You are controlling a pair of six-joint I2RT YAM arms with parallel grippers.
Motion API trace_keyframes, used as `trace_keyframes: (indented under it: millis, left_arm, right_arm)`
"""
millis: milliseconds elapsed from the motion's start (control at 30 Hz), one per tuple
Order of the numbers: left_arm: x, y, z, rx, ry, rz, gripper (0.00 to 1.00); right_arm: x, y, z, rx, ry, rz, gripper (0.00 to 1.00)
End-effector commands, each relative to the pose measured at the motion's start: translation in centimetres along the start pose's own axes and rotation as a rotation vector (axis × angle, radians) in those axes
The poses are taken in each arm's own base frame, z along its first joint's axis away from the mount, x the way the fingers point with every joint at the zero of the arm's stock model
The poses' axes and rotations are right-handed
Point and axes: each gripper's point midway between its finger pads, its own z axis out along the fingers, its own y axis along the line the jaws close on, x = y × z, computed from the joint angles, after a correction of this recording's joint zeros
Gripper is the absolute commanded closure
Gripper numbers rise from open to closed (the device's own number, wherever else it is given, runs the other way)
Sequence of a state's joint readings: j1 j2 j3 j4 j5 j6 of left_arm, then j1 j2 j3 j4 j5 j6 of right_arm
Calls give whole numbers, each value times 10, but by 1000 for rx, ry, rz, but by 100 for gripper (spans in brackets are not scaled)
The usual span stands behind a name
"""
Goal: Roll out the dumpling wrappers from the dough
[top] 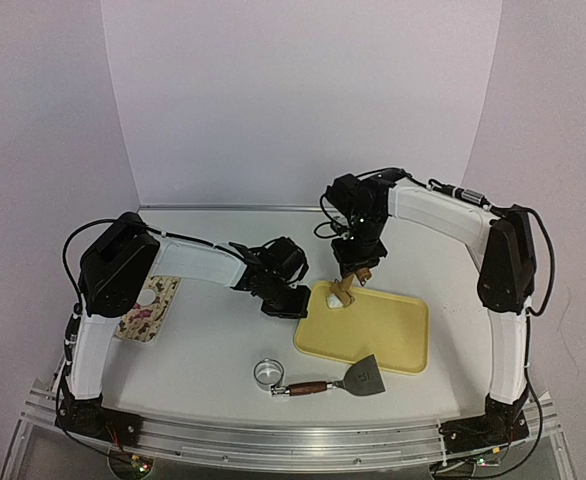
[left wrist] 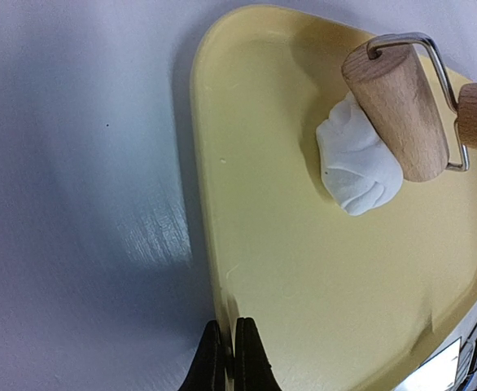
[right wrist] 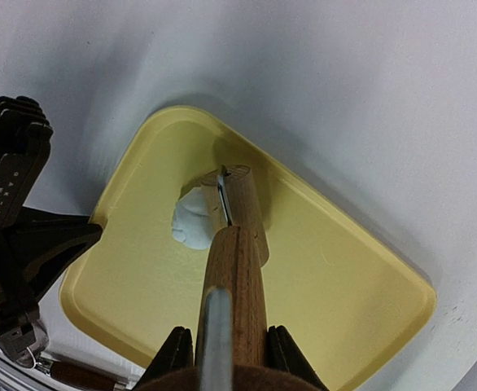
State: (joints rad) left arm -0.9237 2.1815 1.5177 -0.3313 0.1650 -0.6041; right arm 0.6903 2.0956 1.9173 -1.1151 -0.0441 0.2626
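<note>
1. I have two hands at work. My right hand is closed on the wooden handle of one rolling pin, with a finger on each side of it.
2. The roller of that pin rests on top of one lump of dough. The lump is white, thick and creased, and only partly flattened.
3. The dough lies inside one yellow tray, near its far left corner. The roller covers its right side.
4. My left hand is at the tray's left rim. Its two fingers are pressed almost together, and the rim runs in between them, so they seem to pinch it.
5. From above, I count one finished wrapper, a small white round disc. It lies on one patterned mat at the left of the table, well apart from the tray and partly hidden by my left arm.
6. One shiny metal ring stands on the table near the tray's front left corner.
7. One scraper with a wooden handle lies just beside the ring. Its blade overlaps the tray's near edge.
</note>
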Motion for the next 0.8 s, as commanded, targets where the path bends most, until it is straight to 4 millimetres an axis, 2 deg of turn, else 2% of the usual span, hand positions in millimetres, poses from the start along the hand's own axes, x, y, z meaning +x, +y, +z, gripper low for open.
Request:
trace_keyframes:
  millis: [0, 233, 400, 600, 767]
  left_arm:
    - [1, -12, -11, 39, 5, 9, 100]
    - [3, -12, -11, 43, 5, 4, 100]
    - [1, -13, -12, 46, -3, 7, 100]
    - [2, -7, -17, 19, -13, -6, 100]
    - [9, 4, -21, -15, -14, -27, 100]
  right_arm:
    - [24, 30, 41, -73, 108, -44, 100]
    - [25, 52, 48, -106, 113, -71, 100]
    - [30, 53, 60, -46, 130, -35, 100]
    - [41, 16, 66, 155, 172, 18, 100]
    - [45, -18, 54, 215, 178, 86, 100]
